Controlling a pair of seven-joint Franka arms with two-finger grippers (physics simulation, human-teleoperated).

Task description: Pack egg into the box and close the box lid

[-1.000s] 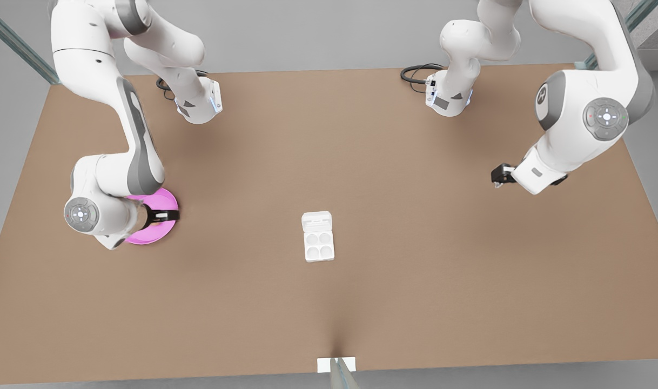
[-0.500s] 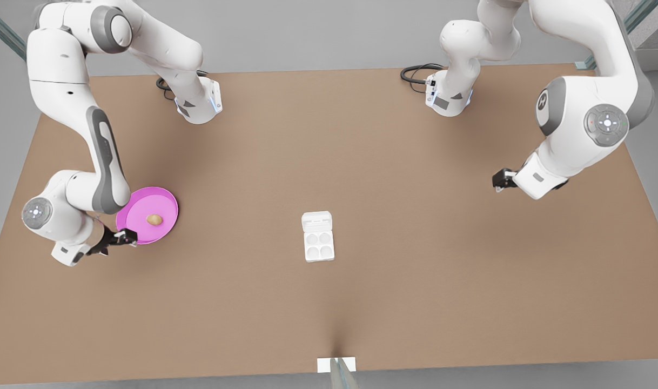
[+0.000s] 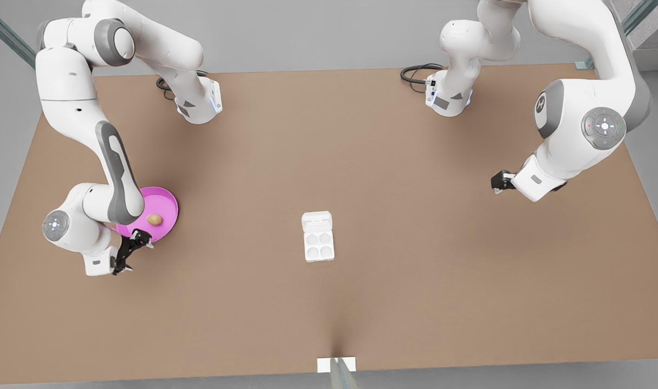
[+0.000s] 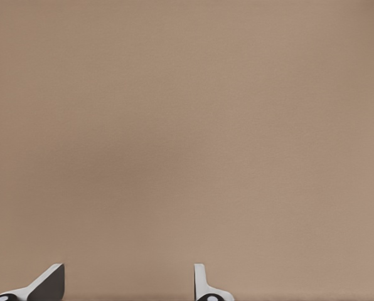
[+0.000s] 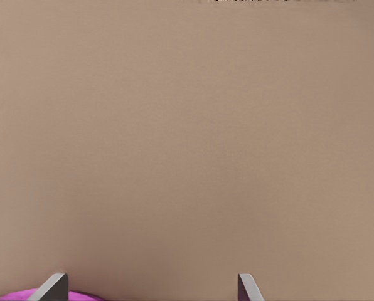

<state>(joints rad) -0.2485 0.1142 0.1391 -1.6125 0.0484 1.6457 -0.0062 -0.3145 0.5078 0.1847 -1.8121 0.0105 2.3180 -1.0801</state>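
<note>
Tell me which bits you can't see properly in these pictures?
- Pink plate: the right arm covers part of it in the front view; the right wrist view's frame edge cuts it off.
- Right gripper: its fingertips are apart; the rest is cut off in the right wrist view.
- Left gripper: the same in the left wrist view; it waits over bare table.
- Box lid: its hinge is too small to see.
- Egg: too small for detail.

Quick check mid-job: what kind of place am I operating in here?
Most likely a simulated tabletop test bench: a plain brown table, bare grey surround, and staged props, namely a pink plate with the egg and the box with the box lid open.
</note>
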